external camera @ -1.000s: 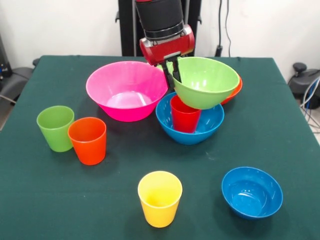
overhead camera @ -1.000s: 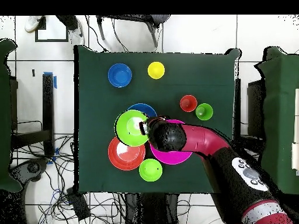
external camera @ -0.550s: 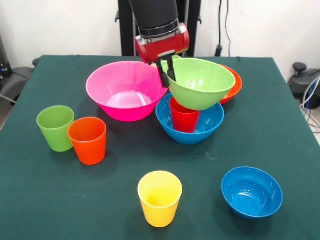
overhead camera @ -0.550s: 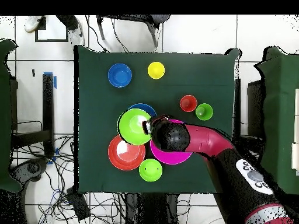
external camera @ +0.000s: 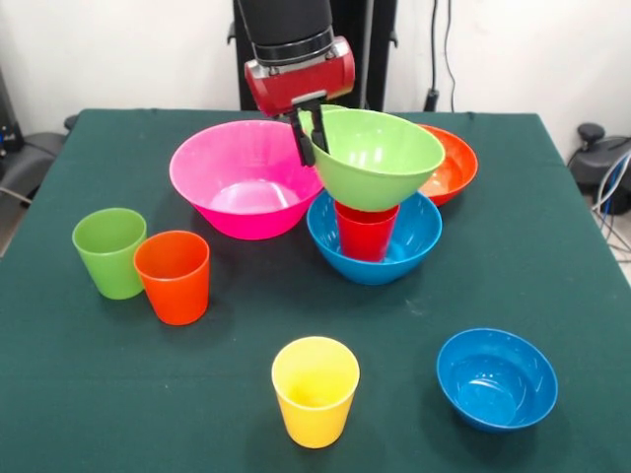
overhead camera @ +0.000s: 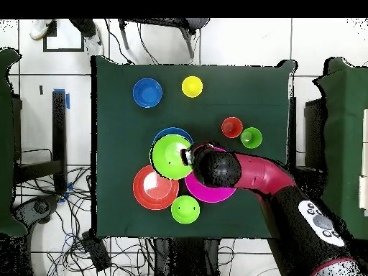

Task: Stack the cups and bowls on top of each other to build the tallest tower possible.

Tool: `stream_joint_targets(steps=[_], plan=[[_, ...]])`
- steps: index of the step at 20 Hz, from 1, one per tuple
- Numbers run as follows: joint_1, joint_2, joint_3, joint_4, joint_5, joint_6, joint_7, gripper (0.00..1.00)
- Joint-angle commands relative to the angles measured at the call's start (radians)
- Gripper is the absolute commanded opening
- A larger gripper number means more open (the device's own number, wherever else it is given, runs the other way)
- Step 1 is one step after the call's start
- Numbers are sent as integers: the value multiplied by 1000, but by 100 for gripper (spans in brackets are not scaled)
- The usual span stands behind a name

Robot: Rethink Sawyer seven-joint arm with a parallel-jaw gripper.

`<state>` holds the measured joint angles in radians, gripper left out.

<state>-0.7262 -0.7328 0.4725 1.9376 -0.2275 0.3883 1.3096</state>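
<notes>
My gripper point(external camera: 308, 138) point(overhead camera: 189, 154) is shut on the near-left rim of the big light-green bowl point(external camera: 377, 158) point(overhead camera: 171, 156). That bowl sits slightly tilted right over the red cup point(external camera: 366, 235), and I cannot tell whether its base touches the cup's rim. The red cup stands upright inside the big blue bowl point(external camera: 414, 246) point(overhead camera: 172, 131), so the three form the tower. Beside it are the big pink bowl point(external camera: 246, 177) point(overhead camera: 212, 192) and the wide orange bowl point(external camera: 452, 163) point(overhead camera: 154, 188). The small light-green bowl point(overhead camera: 185, 209) shows clearly only from overhead.
The light-green cup point(external camera: 108, 251) point(overhead camera: 251, 137) and the orange cup point(external camera: 174, 277) point(overhead camera: 231, 127) stand together at the table's left in the front view. The yellow cup point(external camera: 315, 390) point(overhead camera: 192, 86) and the small blue bowl point(external camera: 496, 379) point(overhead camera: 147, 93) are near the front edge.
The gripper has carried the big light-green bowl left in the front view and levelled it, from hanging off to the right of the red cup to centred over it.
</notes>
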Motion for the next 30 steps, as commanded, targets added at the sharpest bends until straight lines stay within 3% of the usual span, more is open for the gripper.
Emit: stream_joint_targets(steps=[1,5,7,19,30], plan=[[69,78,-58,-82,-16,67,119,0],[96,104,-82,-115,-20,54,123,0],[89,110,-93,-80,-34,9,126,0],[122,158,-131,-136,-38,11,129,0],[105,157,-123,-109,-45,-12,112,0]])
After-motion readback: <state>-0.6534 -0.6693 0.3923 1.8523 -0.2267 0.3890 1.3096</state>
